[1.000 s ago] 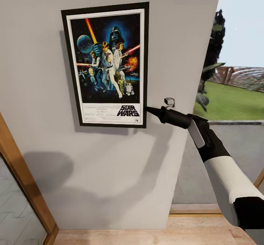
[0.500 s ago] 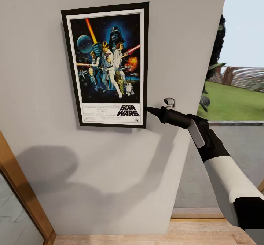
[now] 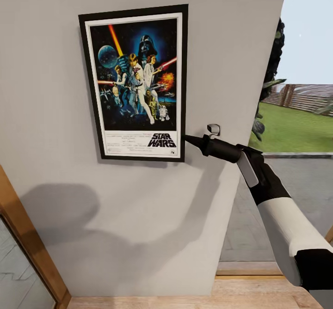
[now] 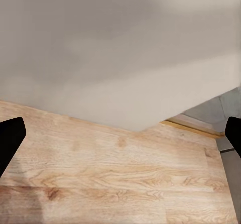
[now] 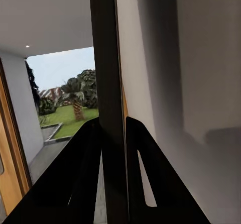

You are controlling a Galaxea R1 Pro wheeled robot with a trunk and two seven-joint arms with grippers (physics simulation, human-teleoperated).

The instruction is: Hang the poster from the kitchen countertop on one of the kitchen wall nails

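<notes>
**Right gripper pinching the poster's frame edge near the wall**

Right gripper [image 3: 188, 138]: the jaws are closed on the lower right edge of the poster [image 3: 136, 82], one dark finger on each side of the thin black frame, as the right wrist view shows, where the frame edge [image 5: 106, 83] runs upright between the two fingers [image 5: 85, 169]. In the head view the gripper's pointed tip meets the frame just beside the "STAR WARS" title; the black wrist and white forearm [image 3: 286, 228] extend away toward the lower right.

Left gripper [image 4: 120, 133]: the jaws stand wide apart and hold nothing; two dark fingertips [image 4: 10, 136] show at opposite edges of the left wrist view, over wood flooring.

Poster: portrait format, thin black frame, white border, colourful figures on dark blue with a red and an orange blade, a pale planet and a dark helmeted head above. It is held slightly off the plain pale grey wall [image 3: 55, 69], slightly tilted, casting a narrow shadow at its lower and left edges.

Surroundings: a small grey fitting [image 3: 213, 128] sits on the arm just above the gripper. A light wood floor [image 3: 185, 299] meets the wall's base; a wooden door frame [image 3: 27, 235] slants at the lower left. Beyond the wall's right edge lie a green lawn [image 3: 296, 129], dark foliage and pale sky.
</notes>
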